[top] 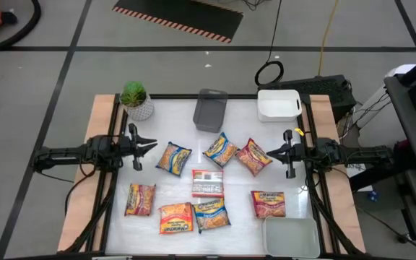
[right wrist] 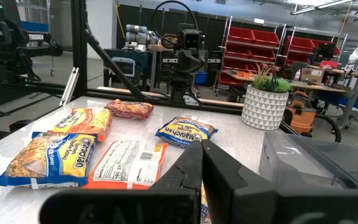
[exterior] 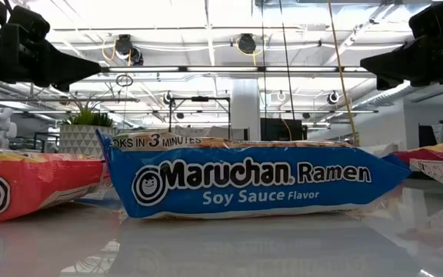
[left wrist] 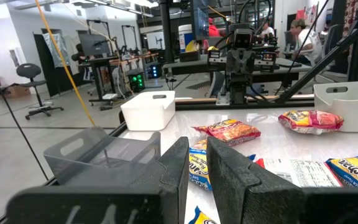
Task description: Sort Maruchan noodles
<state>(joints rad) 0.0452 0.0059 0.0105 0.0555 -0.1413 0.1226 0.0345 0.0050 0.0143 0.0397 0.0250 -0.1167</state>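
Several Maruchan packets lie flat on the white table. Two blue ones [top: 173,157] [top: 221,149] and a red one [top: 253,156] sit mid-table, and a white-and-red one [top: 208,183] lies label up. Nearer are an orange-red one [top: 141,199], an orange one [top: 175,218], a blue Soy Sauce one [top: 210,214] [exterior: 252,185] and a red one [top: 268,204]. My left gripper [top: 154,145] [left wrist: 197,149] hovers at the table's left side, shut but for a thin slit. My right gripper [top: 269,153] [right wrist: 202,149] hovers at the right side, shut. Each points toward the packets and touches nothing.
A grey tray [top: 210,110] and a white tray [top: 278,105] stand at the far edge. Another pale tray [top: 291,237] sits at the near right corner. A potted plant [top: 136,100] is at the far left corner. Bare table lies near each gripper.
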